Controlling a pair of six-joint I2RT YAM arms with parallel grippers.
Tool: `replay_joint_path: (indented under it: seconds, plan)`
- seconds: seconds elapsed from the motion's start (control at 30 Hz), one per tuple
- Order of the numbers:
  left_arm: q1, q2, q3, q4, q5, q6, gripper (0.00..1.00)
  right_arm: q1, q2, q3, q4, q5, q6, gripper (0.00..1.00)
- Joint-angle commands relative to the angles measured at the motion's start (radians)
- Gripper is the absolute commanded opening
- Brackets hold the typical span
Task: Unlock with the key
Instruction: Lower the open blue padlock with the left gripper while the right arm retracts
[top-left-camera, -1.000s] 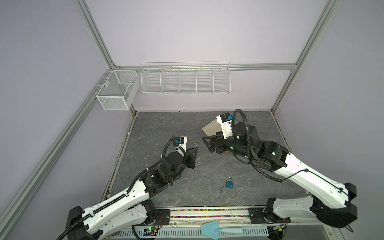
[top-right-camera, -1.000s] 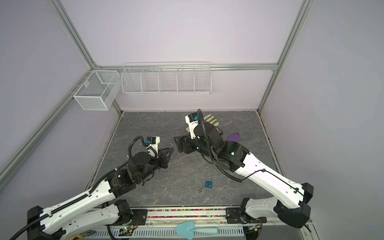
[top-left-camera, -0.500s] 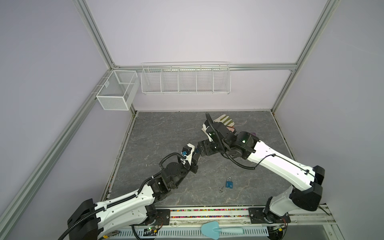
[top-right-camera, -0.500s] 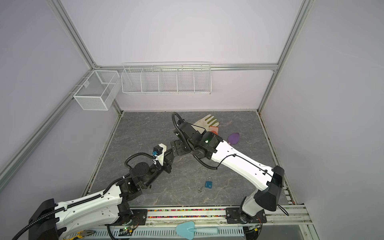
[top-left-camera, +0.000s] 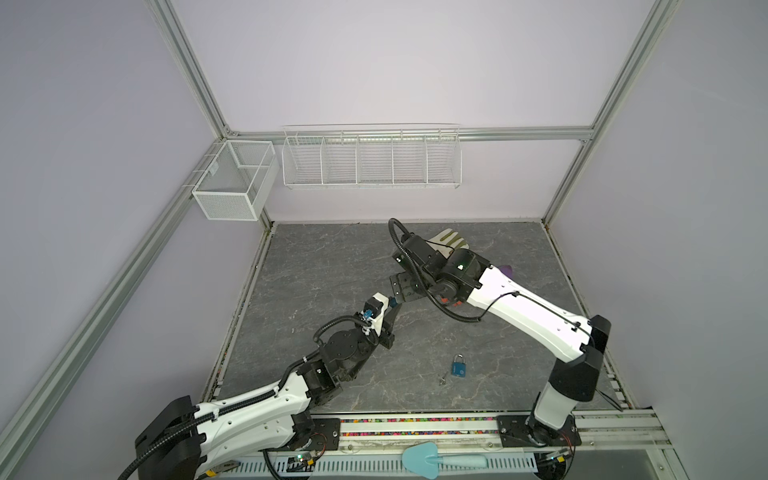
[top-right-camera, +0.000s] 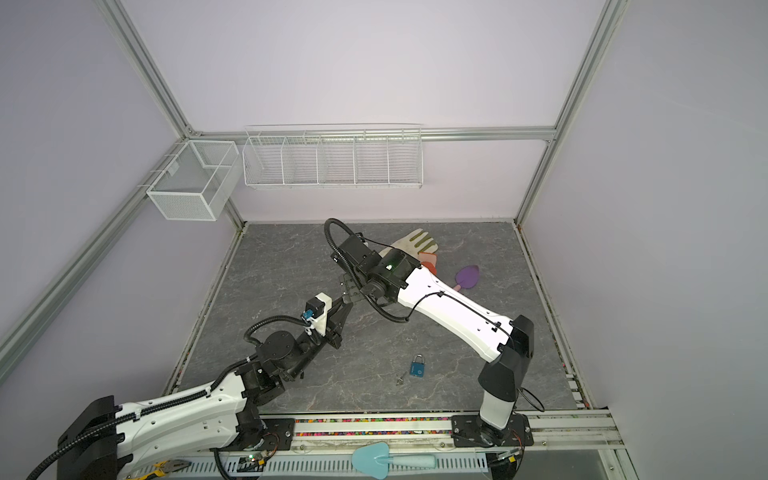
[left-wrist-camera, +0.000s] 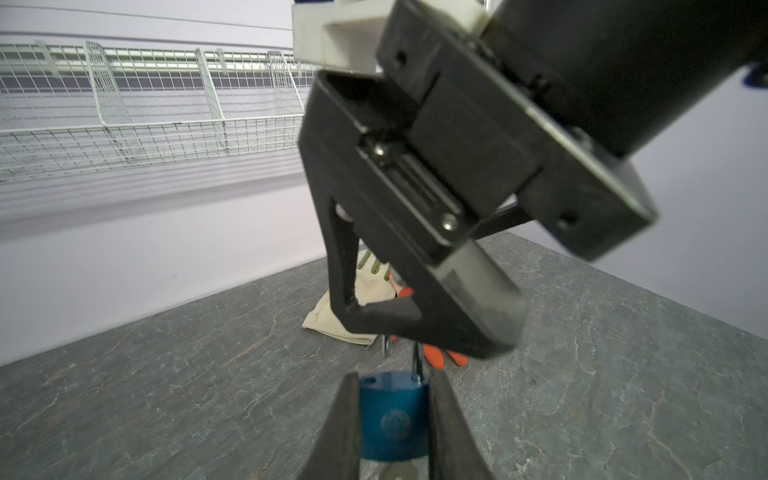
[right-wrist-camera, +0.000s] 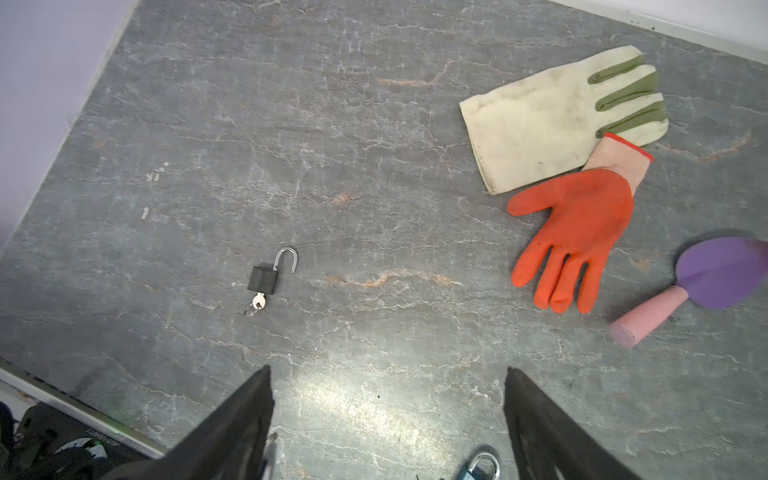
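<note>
My left gripper (left-wrist-camera: 392, 374) is shut on the body of a blue padlock (left-wrist-camera: 392, 419). Its shackle (left-wrist-camera: 415, 365) stands raised, with one hole bare, and a key (left-wrist-camera: 399, 473) sticks out of the underside. My right gripper (right-wrist-camera: 387, 370) is open wide, and one of its black fingers (left-wrist-camera: 415, 316) hangs right over that shackle. In both top views the two grippers (top-left-camera: 392, 309) (top-right-camera: 349, 291) meet above the middle of the table. Another blue padlock (top-left-camera: 459, 368) lies shut on the table with a key (top-left-camera: 444, 379) beside it.
A black padlock (right-wrist-camera: 264, 276) with an open shackle and a key in it lies on the slate table (right-wrist-camera: 374, 166). A cream glove (right-wrist-camera: 540, 124), an orange glove (right-wrist-camera: 582, 224) and a purple trowel (right-wrist-camera: 723, 278) lie at the back. White wire baskets (top-left-camera: 370, 160) hang on the wall.
The right arm has lowered its open gripper beside the left gripper. The left gripper has stayed about where it was, still shut on the padlock.
</note>
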Motion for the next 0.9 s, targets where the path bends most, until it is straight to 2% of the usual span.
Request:
replay_joint_path:
  seconds: [0.0, 0.1, 0.27, 0.37, 0.57, 0.87]
  plan:
    - [-0.005, -0.007, -0.031, 0.101, -0.029, 0.094, 0.0, -0.004, 0.018, 0.046, -0.12, 0.066, -0.011, 0.88]
    - [-0.004, 0.0, -0.056, 0.16, -0.034, 0.146, 0.0, -0.008, 0.013, 0.065, -0.144, 0.066, -0.03, 0.88]
    - [-0.005, 0.002, -0.072, 0.202, -0.016, 0.204, 0.0, -0.018, 0.033, 0.119, -0.203, -0.014, -0.088, 0.87]
    - [-0.005, -0.006, -0.078, 0.196, 0.021, 0.226, 0.0, -0.021, -0.007, 0.123, -0.201, 0.003, -0.126, 0.88]
    - [-0.005, 0.007, -0.061, 0.17, 0.085, 0.271, 0.0, -0.023, 0.036, 0.183, -0.215, -0.131, -0.186, 0.89]
    - [-0.005, 0.004, -0.059, 0.193, 0.066, 0.27, 0.0, -0.034, 0.096, 0.225, -0.292, -0.104, -0.193, 0.9]
